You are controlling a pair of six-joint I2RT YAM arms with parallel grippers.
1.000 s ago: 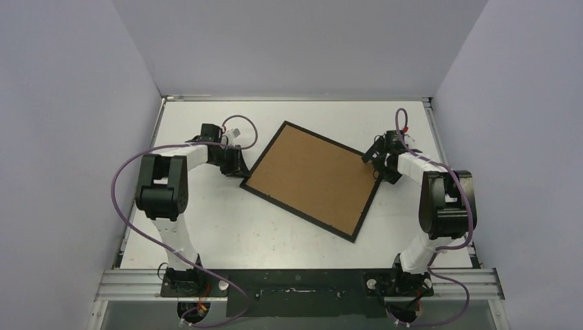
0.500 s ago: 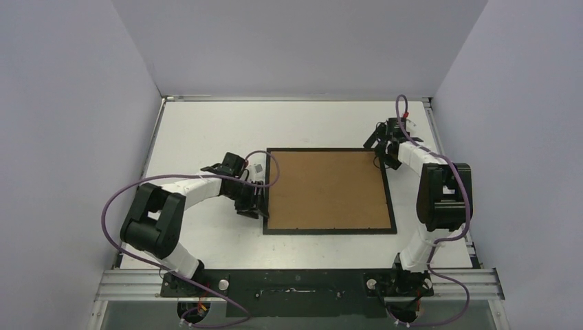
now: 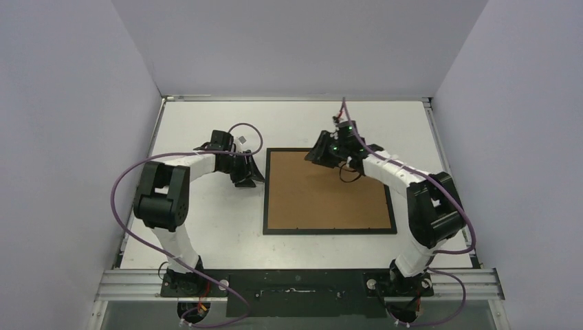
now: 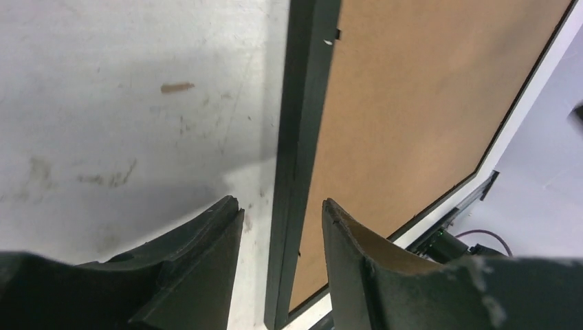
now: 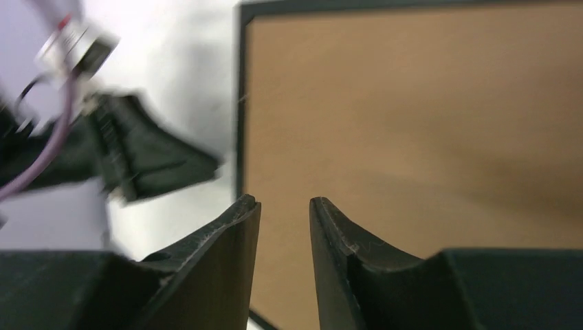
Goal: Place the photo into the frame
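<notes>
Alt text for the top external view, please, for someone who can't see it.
A black picture frame lies back up on the white table, brown backing board showing. The left pincer sits beside its far left corner; the right pincer is over the board's far edge.

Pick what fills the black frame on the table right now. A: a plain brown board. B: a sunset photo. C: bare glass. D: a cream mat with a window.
A: in the top view the frame lies flat, and a plain brown board covers its whole opening.
</notes>
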